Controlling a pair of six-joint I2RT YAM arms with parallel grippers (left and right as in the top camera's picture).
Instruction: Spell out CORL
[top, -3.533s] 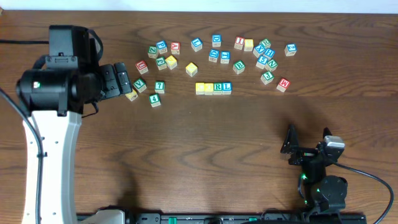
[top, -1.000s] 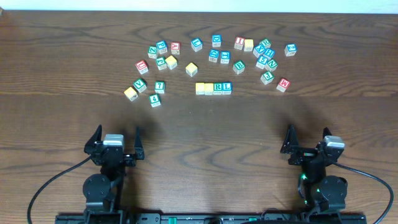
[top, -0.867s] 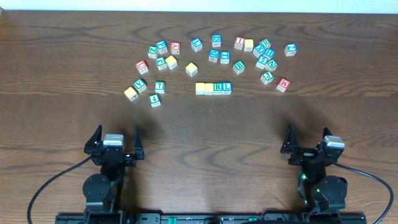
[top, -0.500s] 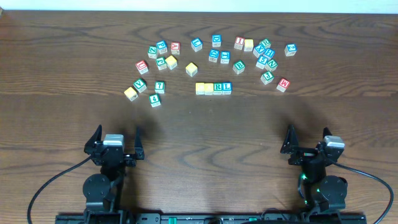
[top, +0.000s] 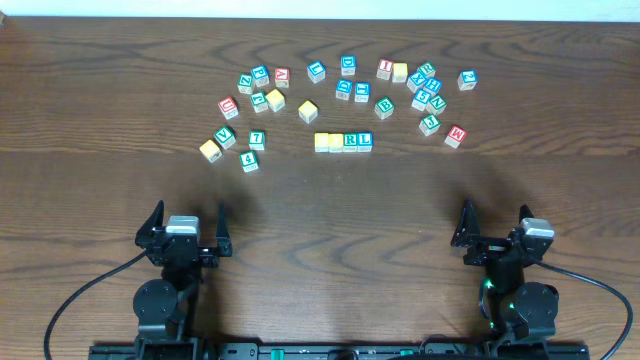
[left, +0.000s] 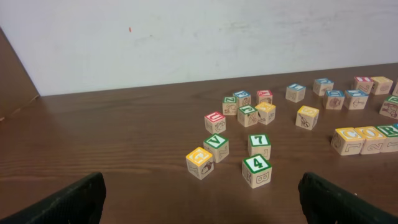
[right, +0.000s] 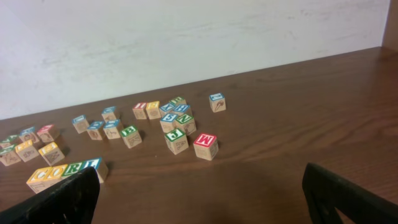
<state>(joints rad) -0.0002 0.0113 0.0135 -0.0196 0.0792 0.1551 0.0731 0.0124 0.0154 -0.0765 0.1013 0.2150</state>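
Four cubes stand side by side in a row at the table's middle, reading CORL: a yellow-topped C (top: 322, 142), a yellow-topped O (top: 336, 142), a green R (top: 351, 141) and a blue L (top: 365, 140). The left wrist view has the row at its right edge, C (left: 346, 140) first. In the right wrist view the row (right: 65, 171) lies at the lower left. My left gripper (top: 189, 213) rests at the front left, open and empty, far from the row. My right gripper (top: 496, 215) rests at the front right, also open and empty.
Several other letter and number cubes lie in an arc behind and beside the row, among them a green B cube (top: 384, 107), a red M cube (top: 455, 135), a 7 cube (top: 257, 139) and a 4 cube (top: 249, 160). A pale wall (left: 199, 37) bounds the table's far edge.
A few seconds ago the left arm reached over the cubes at the left; it now rests at the front edge. Over the last second nothing has moved.
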